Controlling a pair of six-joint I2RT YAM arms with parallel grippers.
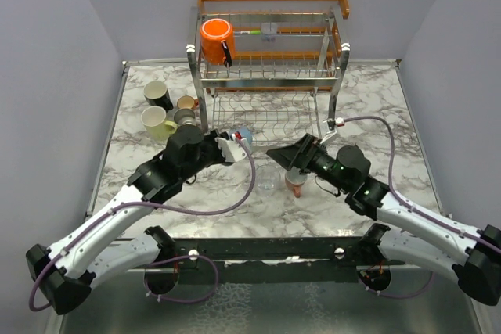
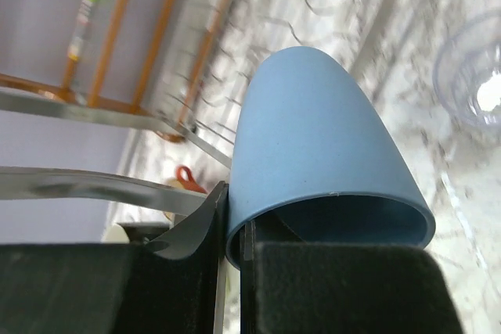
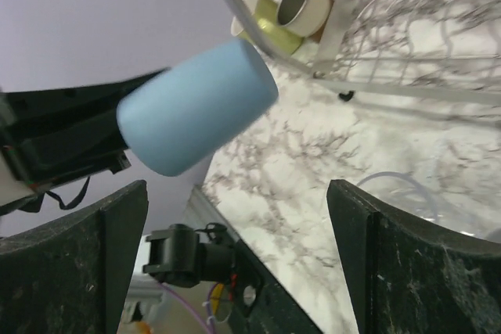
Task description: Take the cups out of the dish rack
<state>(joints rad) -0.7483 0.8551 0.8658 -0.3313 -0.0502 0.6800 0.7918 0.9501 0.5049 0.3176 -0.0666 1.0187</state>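
Observation:
The chrome dish rack (image 1: 270, 76) stands at the back of the table. A bright orange mug (image 1: 217, 39) and a clear glass (image 1: 269, 30) sit on its upper tier. My left gripper (image 1: 236, 146) is shut on the rim of a light blue cup (image 1: 245, 135), held in the air in front of the lower tier; in the left wrist view one finger is inside the cup (image 2: 321, 138) and one outside. My right gripper (image 1: 283, 154) is open and empty just right of it, and the blue cup (image 3: 196, 107) shows beyond its fingers (image 3: 78, 271).
Black (image 1: 157, 95), pale yellow (image 1: 156, 122), tan (image 1: 186, 102) and grey (image 1: 185, 117) cups stand on the marble left of the rack. A clear glass (image 1: 268, 179) and a salmon-pink cup (image 1: 296, 184) stand in front of the rack, beside and under the right gripper.

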